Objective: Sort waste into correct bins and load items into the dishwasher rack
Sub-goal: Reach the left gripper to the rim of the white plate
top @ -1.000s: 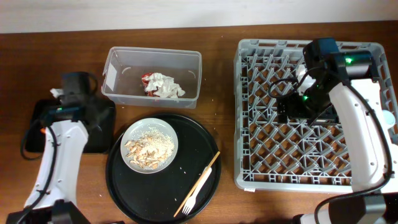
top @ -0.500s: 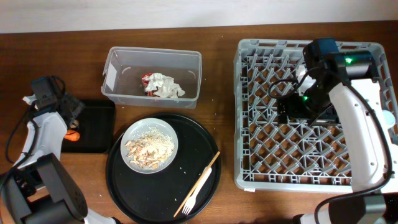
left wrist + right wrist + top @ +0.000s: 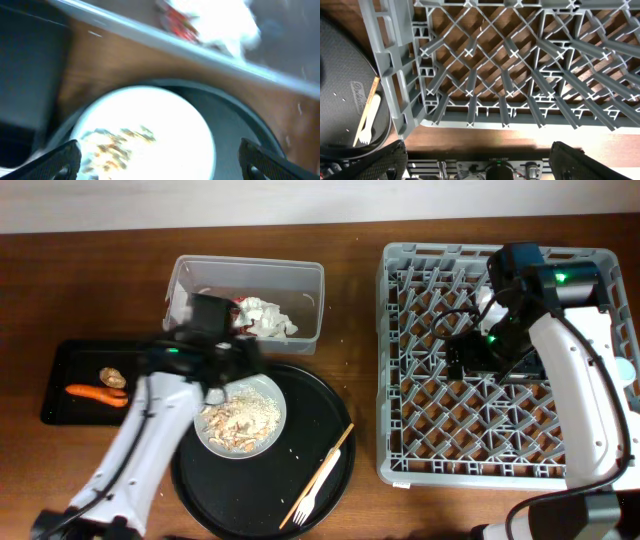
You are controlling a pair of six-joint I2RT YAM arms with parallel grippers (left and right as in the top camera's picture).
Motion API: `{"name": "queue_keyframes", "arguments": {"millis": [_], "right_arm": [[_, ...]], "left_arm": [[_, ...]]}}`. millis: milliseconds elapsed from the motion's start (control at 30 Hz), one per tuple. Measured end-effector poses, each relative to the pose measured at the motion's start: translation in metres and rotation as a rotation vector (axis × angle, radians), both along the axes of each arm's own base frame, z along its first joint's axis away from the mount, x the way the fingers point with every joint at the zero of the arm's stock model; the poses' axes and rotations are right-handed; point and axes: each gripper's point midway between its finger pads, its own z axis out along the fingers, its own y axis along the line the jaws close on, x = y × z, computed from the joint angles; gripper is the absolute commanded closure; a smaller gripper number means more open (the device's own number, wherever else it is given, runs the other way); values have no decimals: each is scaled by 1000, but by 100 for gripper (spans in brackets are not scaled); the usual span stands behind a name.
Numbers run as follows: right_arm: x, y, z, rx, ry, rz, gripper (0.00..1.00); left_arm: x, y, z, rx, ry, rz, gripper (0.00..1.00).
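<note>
my left claw (image 3: 160,161) hangs over the white plate (image 3: 282,418), its two fingertips (image 3: 62,159) spread wide at the lower corners of my wrist view, released and with nothing between them. the view is blurred, but the beige crumbly food heap (image 3: 238,420) shows on the plate, which sits on the round black tray (image 3: 315,415). behind the plate stands the clear tub (image 3: 312,305), holding the crumpled white tissues (image 3: 268,320) and the red-and-silver wrapper (image 3: 234,307). off to the left lies the flat black tray (image 3: 65,360) with the orange carrot (image 3: 95,392) and the small brown lump (image 3: 112,378) in it, close together. the chopsticks (image 3: 327,467) and the white fork (image 3: 308,500) lie side by side on the round tray's right part. my right claw (image 3: 482,160) hovers above the grey rack (image 3: 388,370), jaws likewise wide apart and empty, looking down at the lattice floor near the rack's front edge.
</note>
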Motion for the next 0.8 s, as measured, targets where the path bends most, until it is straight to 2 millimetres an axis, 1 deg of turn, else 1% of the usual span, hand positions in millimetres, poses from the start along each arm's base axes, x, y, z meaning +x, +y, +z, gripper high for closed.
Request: {"name": "queue_keyframes", "arguments": {"millis": [33,67,100,133,200,233,267,367,433,567,667,700,767,800], "right_arm": [[0,0,0,0,0,0,5],[0,0,0,0,-1,0,6],[0,0,0,0,-1,0,5],[0,0,0,0,-2,0,5],[0,0,0,0,-1,0,5],[0,0,0,0,-1,0,5],[0,0,0,0,-1,0,6],[-2,0,-3,0,11,1,5],[-2,0,-3,0,11,4,5],[-2,0,-3,0,11,8,6],[-2,0,-3,0,11,10,6],[-2,0,-3,0,11,11,6],[-2,0,-3,0,12,11,6],[-2,0,-3,0,11,11,6]], "left_arm": [[-6,-15,-5,5,23,-49,8],[-14,-38,-15,16,59,-123,11],[-20,-53,-24,25,87,-174,21],[-29,-71,-39,36,132,-225,21],[-34,-83,-56,35,176,-219,22],[-33,-92,-71,22,202,-216,22],[-32,-97,-81,5,220,-213,22],[-23,-114,-98,-60,220,-217,22],[-25,-117,-105,-73,243,-215,22],[-26,-118,-108,-80,254,-214,22],[-30,-120,-117,-86,289,-217,22],[-33,-117,-122,-75,309,-213,24],[-35,-116,-122,-70,318,-212,31],[-37,-115,-123,-64,329,-211,37]]}}
